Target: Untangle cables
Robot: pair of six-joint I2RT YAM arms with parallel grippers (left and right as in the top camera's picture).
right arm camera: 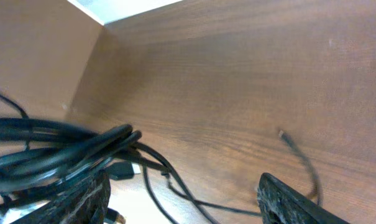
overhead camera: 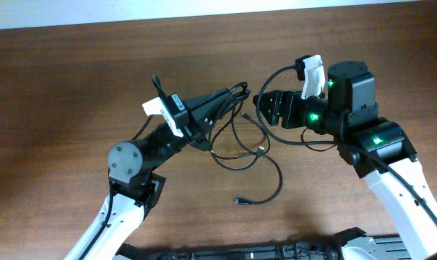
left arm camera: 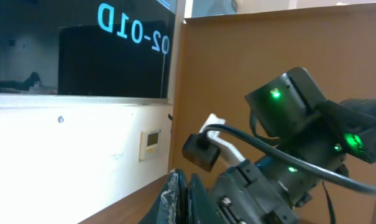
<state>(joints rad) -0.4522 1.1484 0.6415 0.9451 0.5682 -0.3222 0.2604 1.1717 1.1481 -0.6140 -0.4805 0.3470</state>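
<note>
The cables (overhead camera: 241,148) are thin black cords in loose loops on the table between the arms, with one plug end (overhead camera: 240,201) lying toward the front. My left gripper (overhead camera: 231,96) is shut on a bunch of the cords and holds it raised; its fingers show pressed together in the left wrist view (left arm camera: 188,196). My right gripper (overhead camera: 261,110) is open, facing the left gripper at close range. In the right wrist view the bunched cables (right arm camera: 69,146) run across its left finger, and the jaws (right arm camera: 188,205) stand wide with thin strands on the table between them.
The brown wooden table (overhead camera: 74,87) spreads to the left and back. The right arm's body with green lights (left arm camera: 287,124) and its own camera wire (left arm camera: 203,152) fill the right part of the left wrist view. A dark strip (overhead camera: 276,253) lies at the front edge.
</note>
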